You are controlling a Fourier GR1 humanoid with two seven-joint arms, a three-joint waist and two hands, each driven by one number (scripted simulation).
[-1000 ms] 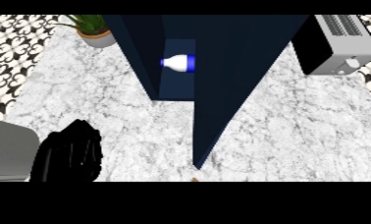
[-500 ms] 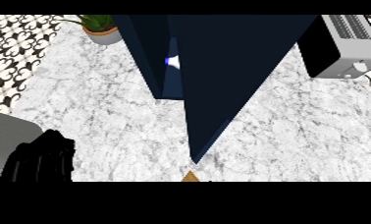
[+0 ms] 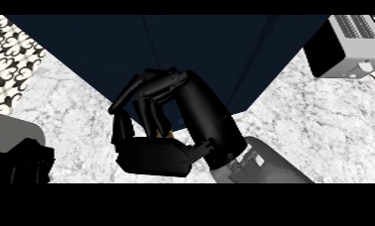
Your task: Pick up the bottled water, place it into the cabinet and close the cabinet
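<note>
The dark blue cabinet (image 3: 190, 51) fills the upper middle of the head view, and its door is still partly open, swung out toward the camera. The bottled water is hidden from sight. My right hand (image 3: 164, 143) is in the centre, its grey forearm (image 3: 264, 168) coming in from the lower right. Its fingers (image 3: 154, 88) are strongly curled around the cabinet's small wooden handle. My left hand (image 3: 28, 163) shows only in part at the lower left edge, low over the counter and away from the cabinet.
A white marble counter (image 3: 315, 116) runs on both sides of the cabinet. A silver and black toaster (image 3: 344, 46) stands at the back right. Black-and-white patterned tiles (image 3: 15, 71) line the far left edge.
The opening with the bottle in it has narrowed and is now covered. My right hand has come up from below onto the cabinet's front. The cabinet looks much nearer and the plant is out of view.
</note>
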